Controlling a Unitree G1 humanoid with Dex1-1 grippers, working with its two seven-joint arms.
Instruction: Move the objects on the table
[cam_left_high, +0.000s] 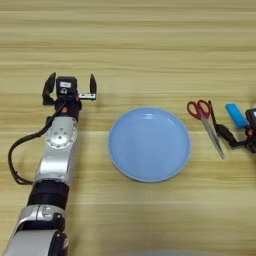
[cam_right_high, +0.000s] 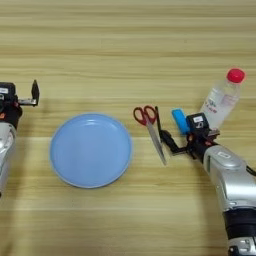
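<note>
Scissors (cam_right_high: 150, 127), red-handled with metal blades, lie just left of the right gripper (cam_right_high: 172, 132), jaws open; blue block (cam_right_high: 180, 121) beside, clear red-capped bottle (cam_right_high: 222, 100) right. Left gripper (cam_left_high: 70, 86) open above wooden bench (cam_left_high: 150, 40).

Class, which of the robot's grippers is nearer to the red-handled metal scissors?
Right. The right gripper sits right beside the red-handled metal scissors, one finger alongside the blades. The left gripper hangs open beyond the round light-blue plate.
</note>
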